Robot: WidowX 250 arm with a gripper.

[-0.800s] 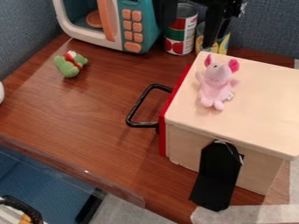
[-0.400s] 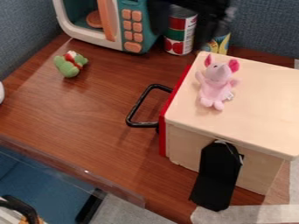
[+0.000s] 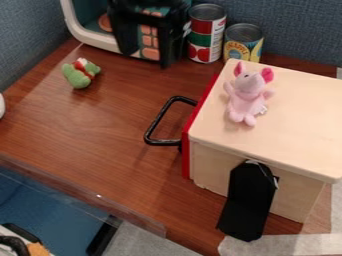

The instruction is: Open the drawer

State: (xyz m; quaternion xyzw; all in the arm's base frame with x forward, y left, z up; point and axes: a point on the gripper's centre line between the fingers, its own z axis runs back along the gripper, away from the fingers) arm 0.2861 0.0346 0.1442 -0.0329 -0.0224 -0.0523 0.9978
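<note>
Gripper observed in front of the toy microwave, fingers spread wide apart with nothing held between them, and well apart from the black handle. I find the drawer's red front flush against the wooden box, handle projecting toward the left of the view; in my judgement, opening has not begun, and approach, engagement and pull all remain.

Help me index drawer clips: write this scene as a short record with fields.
drawer: shut, red front against the wooden box
handle: black, untouched
end effector: open, in front of the toy microwave, away from the handle
on box top: pink plush toy
on table: green plush toy
table back: taller can, shorter can
</note>
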